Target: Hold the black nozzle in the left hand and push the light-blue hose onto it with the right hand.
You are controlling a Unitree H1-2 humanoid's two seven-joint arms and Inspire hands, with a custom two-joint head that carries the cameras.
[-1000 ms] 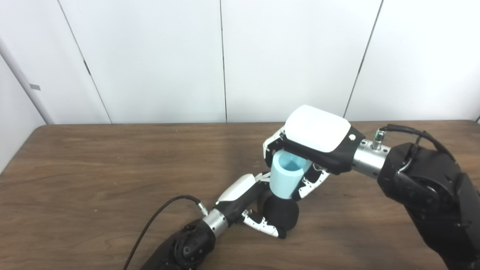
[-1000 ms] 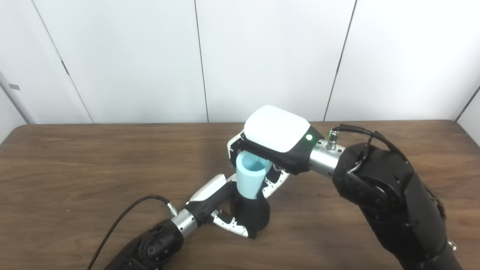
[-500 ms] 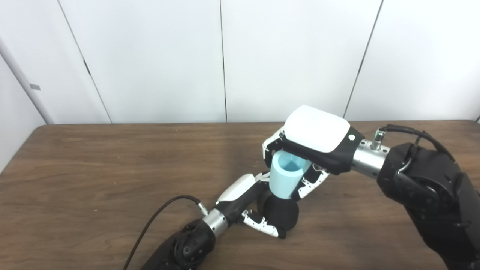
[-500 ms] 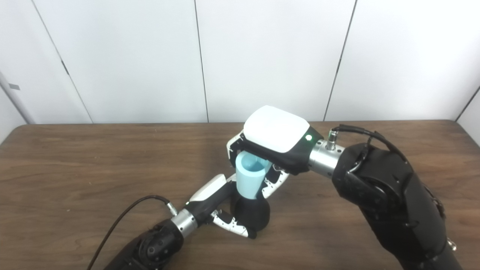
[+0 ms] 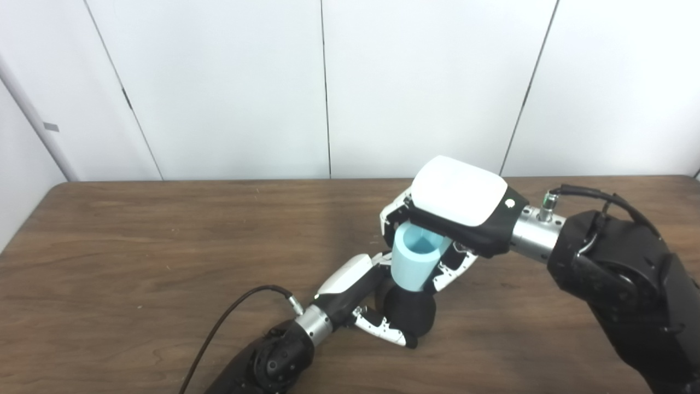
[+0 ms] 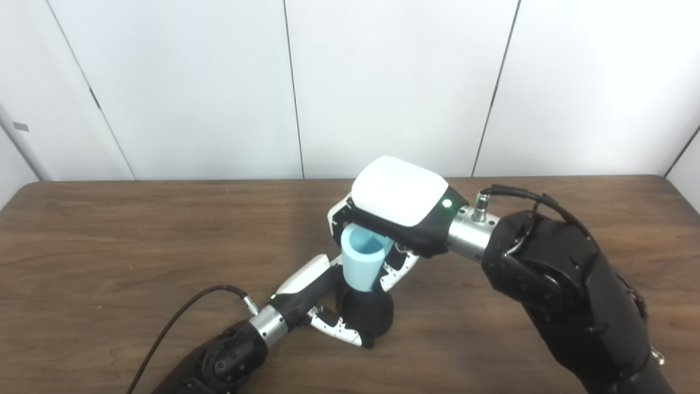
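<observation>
Left robot hand (image 5: 377,312) part open around rounded black plastic nozzle (image 5: 411,312), on wooden counter (image 5: 136,246). Right robot hand (image 5: 443,230) gripping light-blue tubular hose (image 5: 413,262) directly above. Risk: tilted hose jamming, nozzle slipping.

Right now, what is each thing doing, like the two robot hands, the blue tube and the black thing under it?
left hand: part open around the black nozzle, low by the table.
right hand: shut on the light-blue hose, gripping from the side.
light-blue hose: upright, open end up, lower end meeting the nozzle.
black nozzle: held beneath the hose.
table: bare wood here.
</observation>
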